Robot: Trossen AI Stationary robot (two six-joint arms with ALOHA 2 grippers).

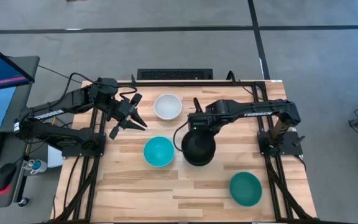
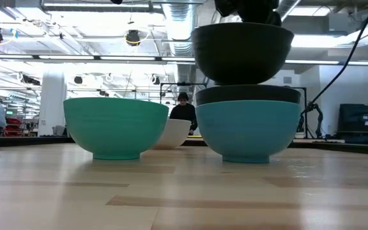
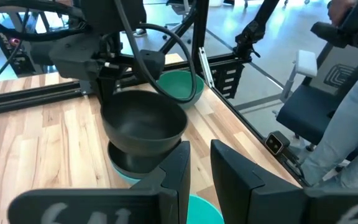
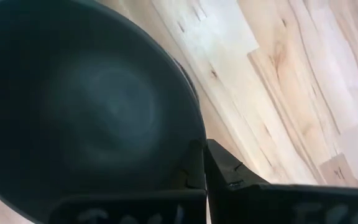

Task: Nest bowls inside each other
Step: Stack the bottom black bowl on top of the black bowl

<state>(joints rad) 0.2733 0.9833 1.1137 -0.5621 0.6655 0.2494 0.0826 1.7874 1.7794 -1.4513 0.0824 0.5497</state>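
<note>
My right gripper (image 1: 196,126) is shut on a black bowl (image 1: 199,148) and holds it in the air. Right under it, the low view shows a second black bowl (image 2: 248,94) nested in a light blue bowl (image 2: 248,131) standing on the table. Another light blue bowl (image 1: 158,152) stands to the left of that stack. A white bowl (image 1: 167,106) stands farther back and a teal green bowl (image 1: 245,188) at the near right. My left gripper (image 1: 137,118) hovers open to the left of the white bowl, with nothing between its fingers. My right gripper pinches the held black bowl's rim (image 4: 194,134) on its far side, one finger inside the bowl and one outside. The fingers come from above, pointing down. The bowl hangs about level, mouth up, lifted clear of the stack beneath it (image 2: 241,51).
Black frame rails (image 1: 272,155) run along the table's left and right sides. A monitor, a keyboard and a mouse (image 1: 2,177) sit beyond the left edge. People (image 2: 183,108) show in the room behind the table. Bare wood (image 1: 135,193) lies at the near left.
</note>
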